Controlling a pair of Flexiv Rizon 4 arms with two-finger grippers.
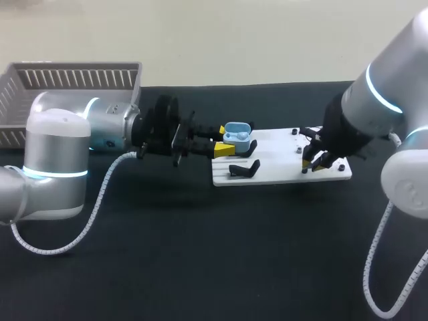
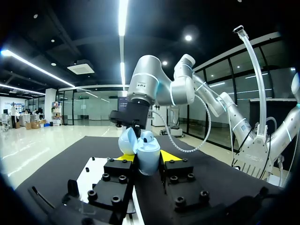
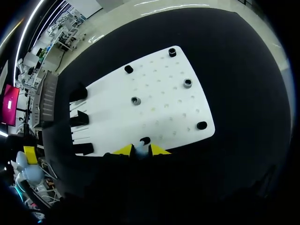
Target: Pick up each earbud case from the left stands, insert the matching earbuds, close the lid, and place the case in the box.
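The left gripper (image 2: 147, 157) holds the light blue earbud case (image 2: 149, 151) between its two yellow tips, with the lid open. Just ahead, the right arm (image 2: 152, 86) hangs over the black bench (image 2: 56, 161). A white board (image 2: 89, 169) lies beside the gripper.

Cut off, covered, or too small

The basket (image 1: 73, 77) at far left runs off the edge, its near side behind my left arm. The left gripper (image 1: 223, 142) hides the earbud case (image 2: 149, 152) base. A pale speck (image 3: 139, 149) at the right gripper (image 1: 313, 164) is too small to identify.
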